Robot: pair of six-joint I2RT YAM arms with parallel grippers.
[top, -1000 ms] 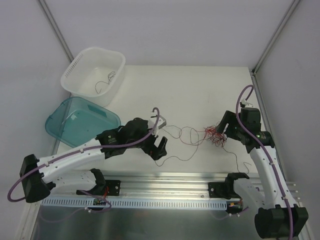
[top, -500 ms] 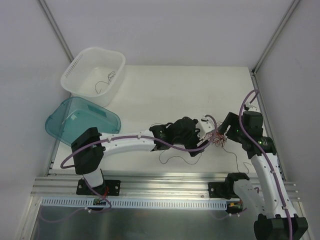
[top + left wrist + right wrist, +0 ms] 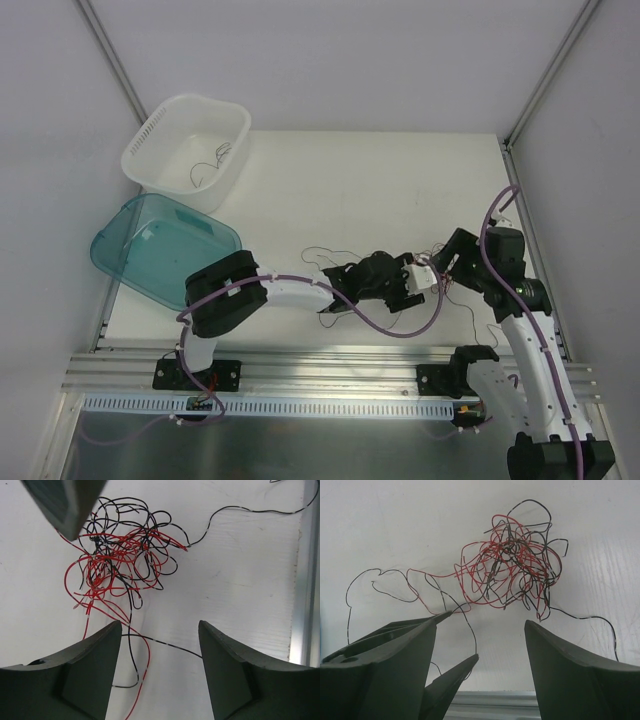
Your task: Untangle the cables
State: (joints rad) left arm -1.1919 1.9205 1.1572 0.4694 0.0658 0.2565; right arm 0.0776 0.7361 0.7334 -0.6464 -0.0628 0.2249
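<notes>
Cables (image 3: 116, 555) glossy plastic-coated; table (image 3: 240, 575) matt wht, smooth; rail (image 3: 330, 364) brushed metal.

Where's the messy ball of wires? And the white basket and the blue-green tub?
Wire ball (image 3: 125, 555): left wrist view, middle of the red and black knot.
White basket (image 3: 148, 140): top view, its slotted left wall.
Blue-green tub (image 3: 150, 250): top view, a bare patch near its middle.

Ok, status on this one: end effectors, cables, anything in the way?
Left end effector open, right end effector open, nothing gripped. Cables one red-and-black knot on the table, strands trailing out. Both crowd the knot.
</notes>
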